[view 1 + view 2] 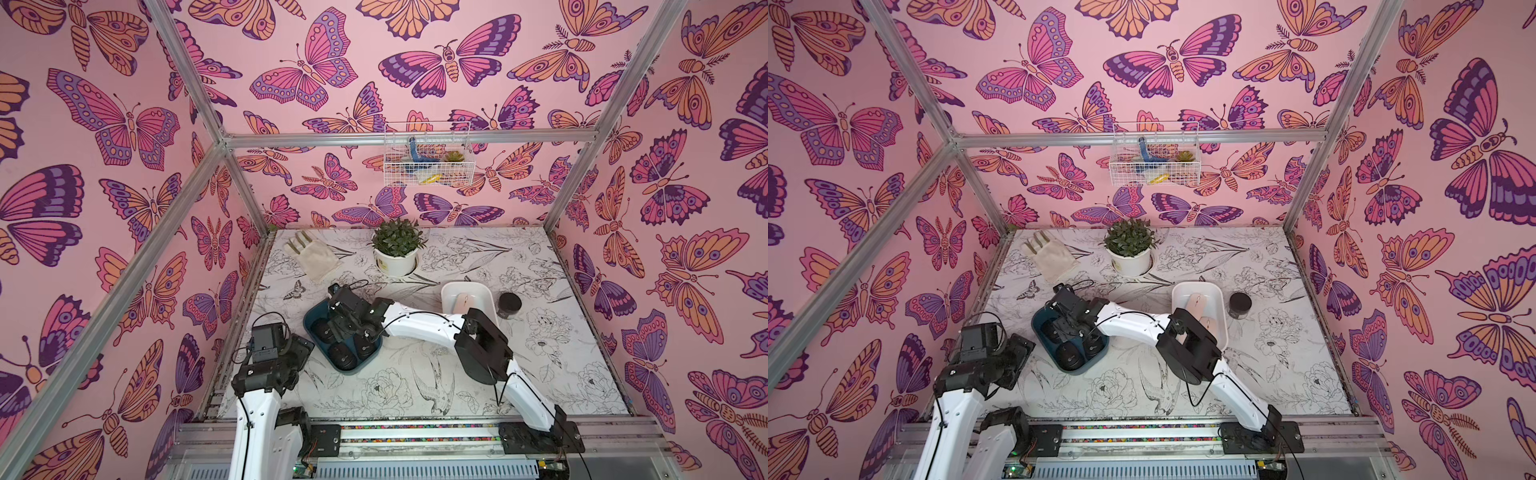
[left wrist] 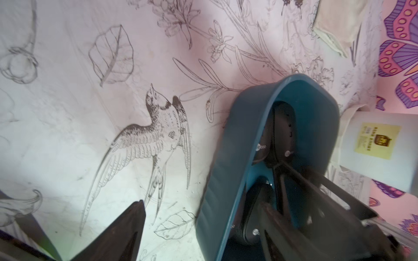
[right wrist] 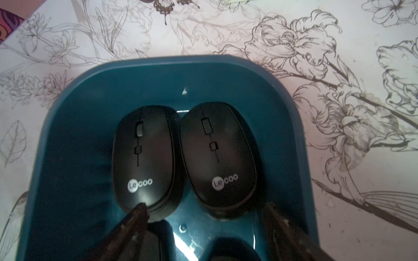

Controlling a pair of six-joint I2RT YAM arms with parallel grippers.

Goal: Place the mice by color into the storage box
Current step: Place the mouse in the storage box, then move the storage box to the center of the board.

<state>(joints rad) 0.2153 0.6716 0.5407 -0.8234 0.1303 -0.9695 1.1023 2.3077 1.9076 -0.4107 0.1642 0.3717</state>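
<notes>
Right wrist view: the right gripper [image 3: 205, 206] is seen inside the dark teal rounded plastic storage box [image 3: 158, 65], jaws spread and nothing held. Two black oval wireless mice [image 3: 217, 156] lie side by side, touching, just ahead of it; two more are partly seen beneath it. In a top view, pale pink slim mice [image 1: 1194, 303] lie in the white rectangular plastic box [image 1: 1198, 286], partly hidden by the arm. The left gripper [image 2: 203, 208], beside the teal box, is parted and empty. Release of a black mouse is judged to be the step in hand. Next, a straight lift clear is called for, without nudging the mice.
</notes>
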